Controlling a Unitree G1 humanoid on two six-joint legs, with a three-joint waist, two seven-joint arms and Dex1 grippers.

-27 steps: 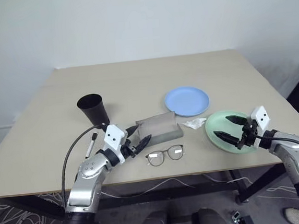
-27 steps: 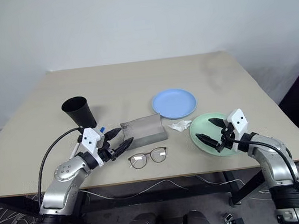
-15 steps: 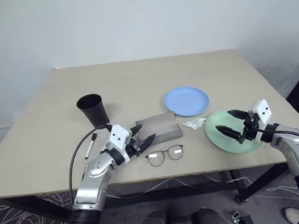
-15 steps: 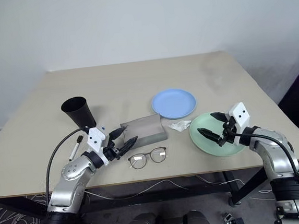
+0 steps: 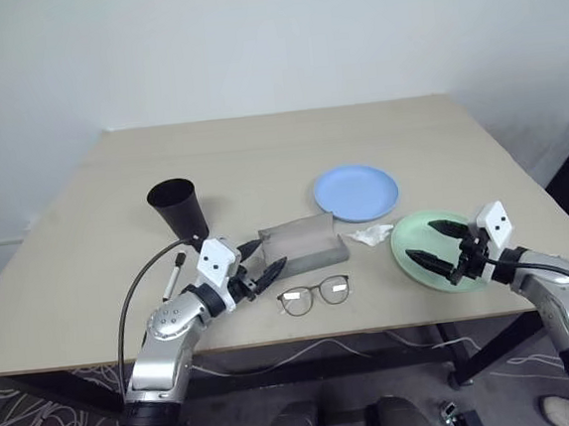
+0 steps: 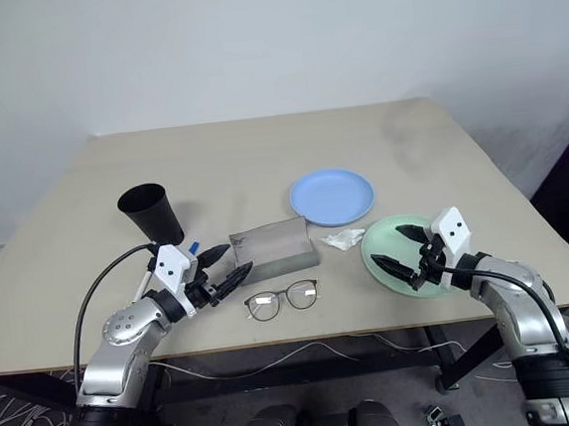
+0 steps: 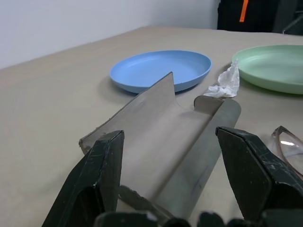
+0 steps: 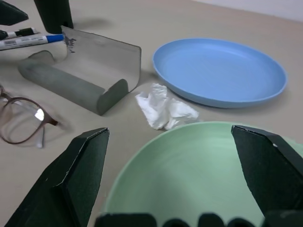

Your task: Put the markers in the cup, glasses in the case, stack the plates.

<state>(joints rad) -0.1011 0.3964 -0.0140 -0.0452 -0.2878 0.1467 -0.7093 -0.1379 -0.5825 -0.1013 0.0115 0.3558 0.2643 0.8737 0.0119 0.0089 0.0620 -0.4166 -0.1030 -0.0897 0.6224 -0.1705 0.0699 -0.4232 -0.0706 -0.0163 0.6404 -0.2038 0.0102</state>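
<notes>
Open end effector point(image 8: 173, 184) over green plate point(image 8: 189, 170) (tissue point(image 8: 163, 111) beyond).

On the tabletop point(image 5: 259, 145), the cup point(image 5: 178, 209) stands upright toward the left, with the markers point(image 5: 174, 273) lying just in front of it; the open case point(image 5: 302, 242) lies to its right near the middle, and the glasses point(image 5: 314, 295) rest directly in front of the case, close to the near edge. Two plates sit apart on the right — one plate point(image 5: 355, 191) behind and right of the case, the other plate point(image 5: 429, 250) nearer the front right edge — with a crumpled tissue point(image 5: 371, 233) between them, just beside the case's right end.
</notes>
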